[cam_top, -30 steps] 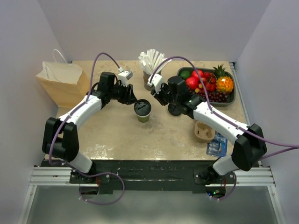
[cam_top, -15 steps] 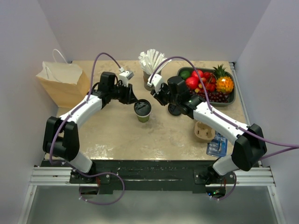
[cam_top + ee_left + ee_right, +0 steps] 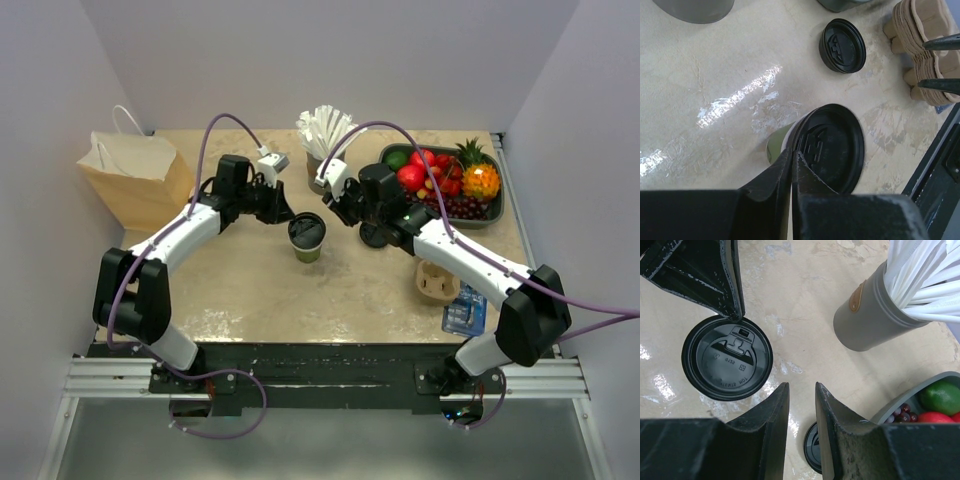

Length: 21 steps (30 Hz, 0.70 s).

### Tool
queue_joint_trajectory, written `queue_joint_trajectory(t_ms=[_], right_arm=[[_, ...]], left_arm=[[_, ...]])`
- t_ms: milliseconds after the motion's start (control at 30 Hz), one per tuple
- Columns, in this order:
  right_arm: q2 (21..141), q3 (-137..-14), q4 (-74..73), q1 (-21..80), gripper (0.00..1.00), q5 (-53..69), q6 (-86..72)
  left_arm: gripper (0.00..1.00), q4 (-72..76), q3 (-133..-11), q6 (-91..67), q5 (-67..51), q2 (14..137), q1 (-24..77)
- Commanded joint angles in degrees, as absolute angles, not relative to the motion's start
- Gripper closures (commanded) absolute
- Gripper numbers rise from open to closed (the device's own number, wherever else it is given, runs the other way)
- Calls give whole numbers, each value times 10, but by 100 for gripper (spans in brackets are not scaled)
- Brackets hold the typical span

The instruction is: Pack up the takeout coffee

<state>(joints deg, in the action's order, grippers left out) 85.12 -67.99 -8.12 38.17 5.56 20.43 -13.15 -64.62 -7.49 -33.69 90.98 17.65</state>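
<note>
The takeout coffee (image 3: 306, 236), a green cup with a black lid, stands upright mid-table. It also shows in the left wrist view (image 3: 832, 145) and the right wrist view (image 3: 727, 357). My left gripper (image 3: 283, 214) is shut, with its tips (image 3: 792, 152) pinching the lid's far-left rim. My right gripper (image 3: 331, 206) hangs just right of the cup. Its fingers (image 3: 801, 386) stand a little apart and are empty, above the table near a spare black lid.
A spare black lid (image 3: 372, 236) lies right of the cup. A grey cup of white straws (image 3: 322, 140) stands behind it. A fruit tray (image 3: 492, 215) is at the back right and a paper bag (image 3: 135, 180) at the back left. A cardboard cup carrier (image 3: 437, 281) and a blue packet (image 3: 465, 310) lie front right.
</note>
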Motion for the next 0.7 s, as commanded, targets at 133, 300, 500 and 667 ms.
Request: queue_joint_trajectory(t_ms=[133,300,500,667], right_arm=[[832,-682,-56,379,69,47,201],[845,-700,-64,378,69,33,206],[860,-729,-47,379,77,-97,186],[874,-769,-79,346,79,-108,128]], left_arm=[[100,-134,-677,-43,-327,887,181],[100,-131,-686,-14,-316,873,182],[100,-98,-675,122,-238,810,210],[100,-9,-619,246,-167,739,255]])
